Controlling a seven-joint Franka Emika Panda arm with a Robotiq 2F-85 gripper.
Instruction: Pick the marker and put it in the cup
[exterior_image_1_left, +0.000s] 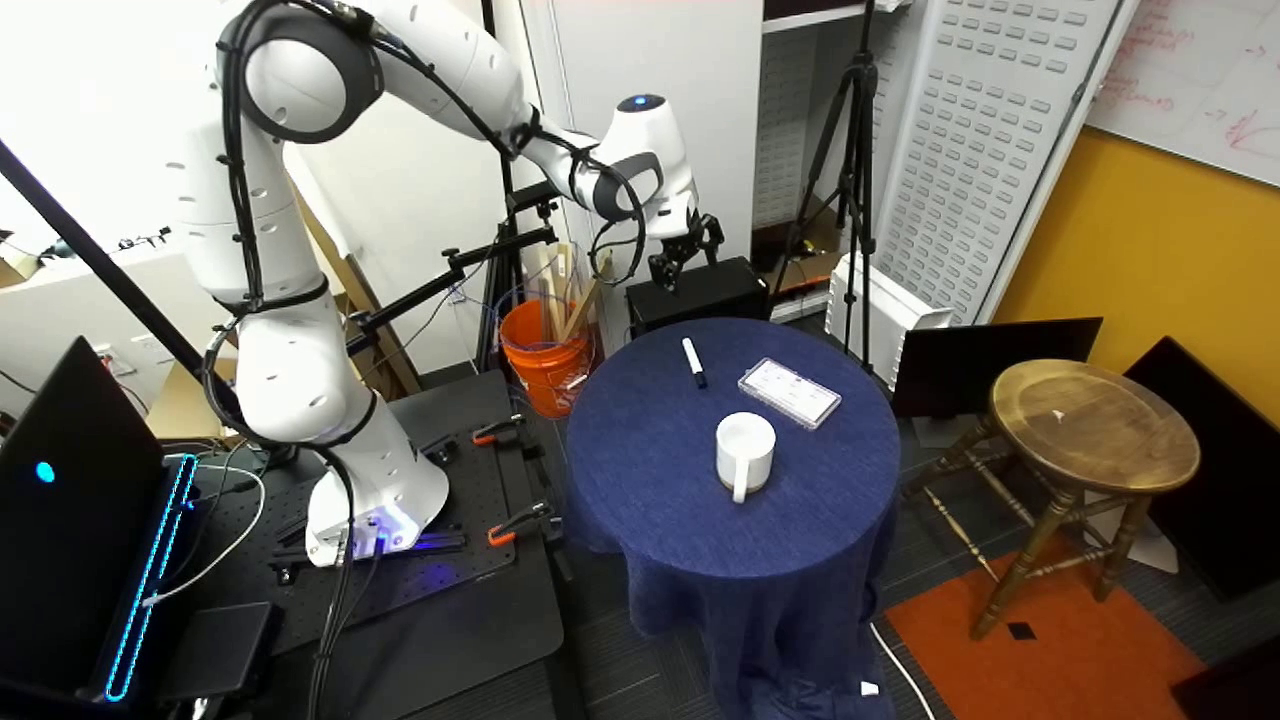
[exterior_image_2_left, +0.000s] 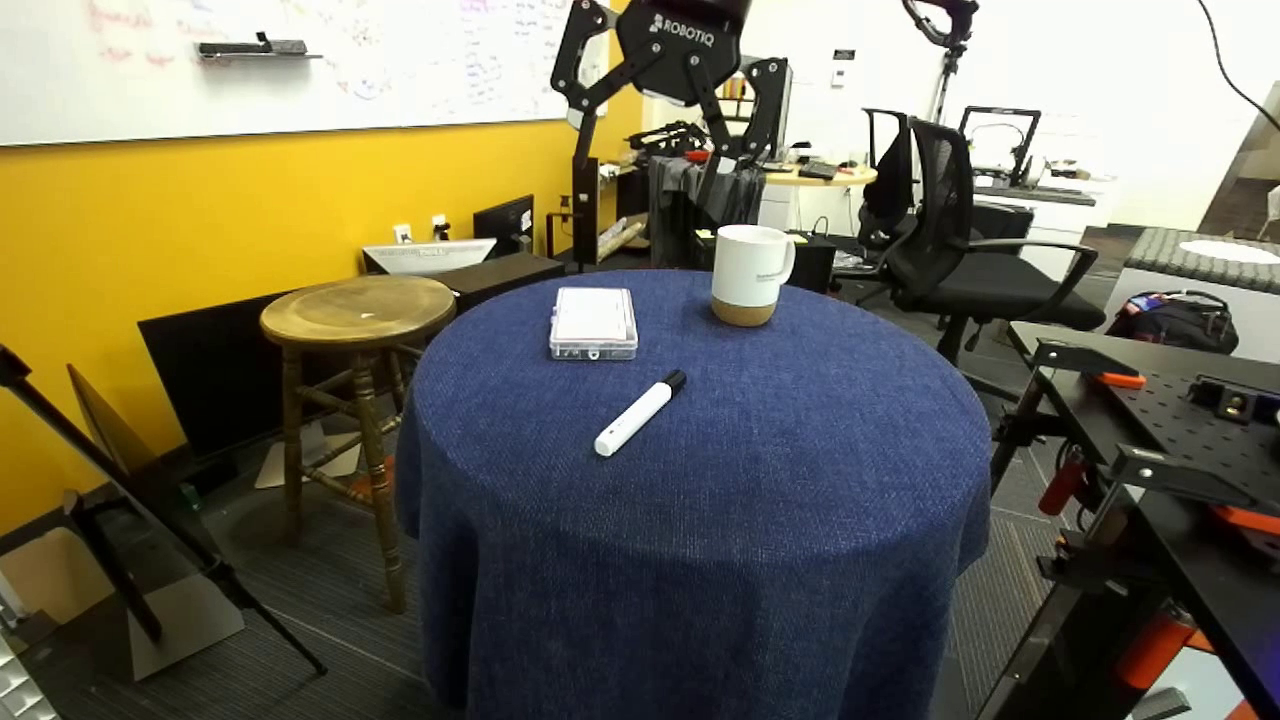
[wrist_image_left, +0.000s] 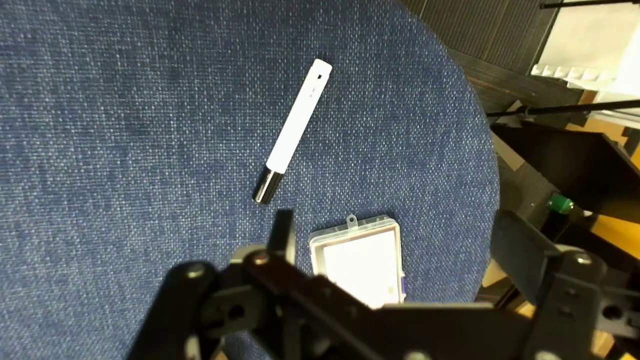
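Basically nothing done yet: marker (exterior_image_2_left: 640, 413) lies loose on the surface (exterior_image_2_left: 800, 430), apart from the cup (exterior_image_2_left: 744, 278); pincer (exterior_image_1_left: 689, 274) is spread, holding nothing, up above; grasp, lift, carry and drop-in all left

Your round table (exterior_image_2_left: 820, 450) is draped in a dark blue cloth (exterior_image_2_left: 700, 630) that hangs over the edge in folds. On it you have three things, each apart from the others: the white cup (exterior_image_2_left: 746, 272), upright on its brown base; the white marker (exterior_image_2_left: 638, 415), lying on its side with its black end pointing roughly toward the cup; and a flat, clear-sided case (exterior_image_2_left: 593, 322) near the marker.
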